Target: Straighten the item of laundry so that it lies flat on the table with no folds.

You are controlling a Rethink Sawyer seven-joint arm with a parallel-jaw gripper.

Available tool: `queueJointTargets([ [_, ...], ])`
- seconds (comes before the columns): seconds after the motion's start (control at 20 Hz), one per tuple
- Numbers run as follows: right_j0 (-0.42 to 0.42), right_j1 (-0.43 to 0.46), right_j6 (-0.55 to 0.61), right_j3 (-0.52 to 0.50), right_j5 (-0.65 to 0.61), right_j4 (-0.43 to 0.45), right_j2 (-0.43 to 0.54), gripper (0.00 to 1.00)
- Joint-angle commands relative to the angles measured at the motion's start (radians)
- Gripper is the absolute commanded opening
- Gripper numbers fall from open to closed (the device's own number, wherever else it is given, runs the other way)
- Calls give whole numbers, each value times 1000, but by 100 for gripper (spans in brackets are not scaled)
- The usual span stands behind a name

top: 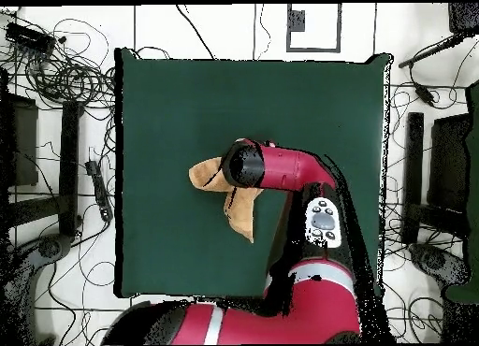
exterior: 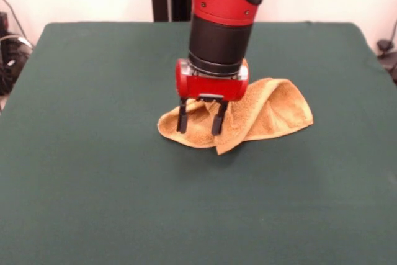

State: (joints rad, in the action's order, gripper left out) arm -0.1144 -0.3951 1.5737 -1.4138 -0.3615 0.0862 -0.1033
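Front view: the end effector [exterior: 200, 119] hangs low with its fingers spread open and nothing pinched, right in front of the towel's [exterior: 267, 113] near edge, probably lining up a corner to tug. Towel sits mid desk [exterior: 93, 184], bunched and folded over.

Overhead: the arm covers most of the towel [top: 243, 209]; two flaps poke out, so it's nowhere near flat yet.

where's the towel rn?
Front view: the towel lies crumpled near the middle of the table, slightly right of centre, with the open claw over its left end.
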Motion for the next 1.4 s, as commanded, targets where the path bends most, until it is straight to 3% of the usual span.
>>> queueJointTargets([
  [0.05, 36, 77, 261, -125, 90, -23, 17, 100],
  [1.4, 40, 52, 265, -237, 159, -96, 33, 100],
])
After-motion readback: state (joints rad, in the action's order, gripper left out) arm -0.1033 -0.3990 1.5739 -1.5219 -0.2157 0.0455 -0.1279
